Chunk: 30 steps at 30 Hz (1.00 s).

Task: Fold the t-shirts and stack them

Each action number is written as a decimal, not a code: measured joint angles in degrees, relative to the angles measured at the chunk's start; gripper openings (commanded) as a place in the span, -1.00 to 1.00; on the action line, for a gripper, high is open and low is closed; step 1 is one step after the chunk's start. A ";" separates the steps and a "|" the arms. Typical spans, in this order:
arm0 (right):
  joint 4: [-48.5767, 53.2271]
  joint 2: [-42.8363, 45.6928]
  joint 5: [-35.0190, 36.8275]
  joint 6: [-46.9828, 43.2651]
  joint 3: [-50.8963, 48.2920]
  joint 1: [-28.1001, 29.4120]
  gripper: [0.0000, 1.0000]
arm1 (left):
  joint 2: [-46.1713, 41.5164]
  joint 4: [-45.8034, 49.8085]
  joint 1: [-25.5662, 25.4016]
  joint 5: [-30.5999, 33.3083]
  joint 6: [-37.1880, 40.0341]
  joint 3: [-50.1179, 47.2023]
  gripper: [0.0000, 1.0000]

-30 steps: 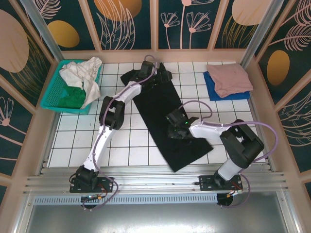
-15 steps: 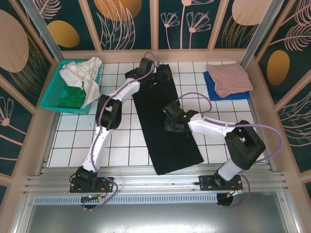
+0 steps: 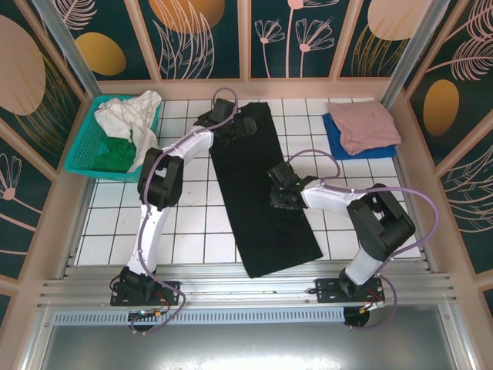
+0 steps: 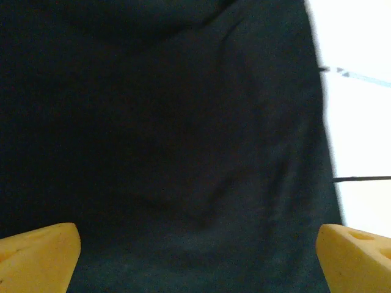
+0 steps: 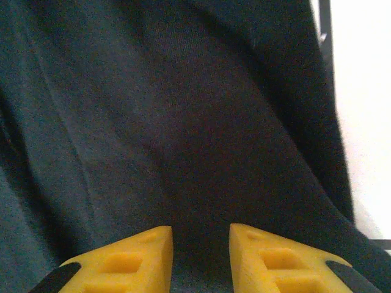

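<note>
Black t-shirt (image 3: pixel 258 208): it lies as a long narrow strip down the middle of the worktop (image 3: pixel 192 223), with its far end by the back wall and its near end at the front rail (image 3: pixel 231 287). It slants slightly to your right as it comes forward.
Other t-shirts: the pink tee (image 3: pixel 362 123) sits folded on the blue tee (image 3: pixel 333 145) in the back right corner, well apart from the strip.
Left tool (image 4: pixel 197 259): spread wide over the far end of the black cloth, holding nothing.
Right tool (image 5: pixel 200 247): low over the strip near its right edge, about midway. The fingers are partly open, and you cannot tell whether cloth is nipped between them.
Risk, drag: if cloth is caught there, a lift or sideways pull would likely open the lengthwise fold.
Risk, skew: because the strip lies askew, an end-over-end fold from an off-centre grip would probably leave the edges mismatched.
Risk, overhang: a pull toward you could slide the near end off the front.
Edges: both ends have almost no spare room.
Open room: there are bare tiles on the left up to the teal basket (image 3: pixel 77 163). The right has less, since the right arm crosses it.
</note>
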<state>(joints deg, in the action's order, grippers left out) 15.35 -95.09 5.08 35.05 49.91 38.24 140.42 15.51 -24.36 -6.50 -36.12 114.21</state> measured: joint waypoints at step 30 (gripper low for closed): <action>6.69 17.22 -0.39 10.54 -7.34 6.67 -0.16 | -8.07 0.28 0.07 -6.21 1.51 -2.32 0.97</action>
<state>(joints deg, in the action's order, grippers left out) 22.04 -77.87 4.69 45.58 42.57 44.91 132.35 15.79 -24.29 -12.71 -34.61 111.90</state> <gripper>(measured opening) 0.418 0.985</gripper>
